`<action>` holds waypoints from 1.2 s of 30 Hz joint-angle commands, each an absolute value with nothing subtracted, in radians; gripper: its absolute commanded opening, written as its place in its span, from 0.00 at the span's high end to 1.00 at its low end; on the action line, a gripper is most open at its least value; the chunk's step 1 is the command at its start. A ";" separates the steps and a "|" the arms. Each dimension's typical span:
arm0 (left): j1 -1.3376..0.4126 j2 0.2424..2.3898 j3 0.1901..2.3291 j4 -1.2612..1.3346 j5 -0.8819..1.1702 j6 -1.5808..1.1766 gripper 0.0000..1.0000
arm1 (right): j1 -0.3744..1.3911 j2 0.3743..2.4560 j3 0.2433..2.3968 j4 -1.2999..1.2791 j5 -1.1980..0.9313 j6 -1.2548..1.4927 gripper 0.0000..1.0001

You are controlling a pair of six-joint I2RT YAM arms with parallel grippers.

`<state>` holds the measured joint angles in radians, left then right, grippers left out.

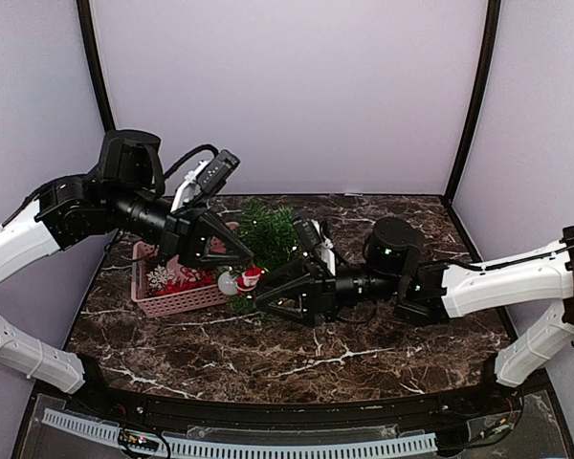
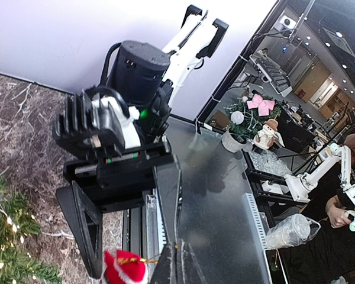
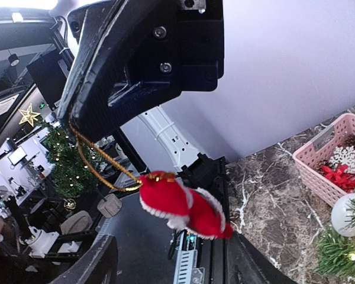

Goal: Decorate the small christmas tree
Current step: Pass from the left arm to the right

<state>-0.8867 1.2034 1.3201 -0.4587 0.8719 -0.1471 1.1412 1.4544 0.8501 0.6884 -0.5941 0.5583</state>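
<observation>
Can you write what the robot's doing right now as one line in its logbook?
left fingers: shut on gold cord of santa ornament | right fingers: open, close by santa | tree: behind, santa not hung yet

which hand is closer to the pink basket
Left. The left hand, holding the santa ornament, hangs at the right end of the pink basket; the right hand, open, sits farther right, in front of the small christmas tree.
</observation>
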 commanded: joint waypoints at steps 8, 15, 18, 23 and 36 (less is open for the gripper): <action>-0.892 1.196 1.361 -0.402 0.924 -0.162 1.00 | 1.155 1.497 0.870 0.843 -0.639 0.593 0.39; -0.892 1.193 1.361 -0.389 0.934 -0.167 1.00 | 1.155 1.494 0.871 0.839 -0.636 0.591 0.40; -0.892 1.192 1.358 -0.384 0.937 -0.170 1.00 | 1.155 1.496 0.879 0.841 -0.639 0.589 0.44; -0.893 1.193 1.355 -0.373 0.942 -0.174 1.00 | 1.156 1.501 0.891 0.851 -0.643 0.586 0.49; -0.892 1.173 1.330 -0.366 0.928 -0.169 1.00 | 1.157 1.487 0.883 0.871 -0.644 0.596 0.73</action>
<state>-0.8867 1.2030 1.3293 -0.3820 0.9260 -0.1799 1.1477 1.4944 0.8639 0.8177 -0.6365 0.5892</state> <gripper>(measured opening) 0.010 0.294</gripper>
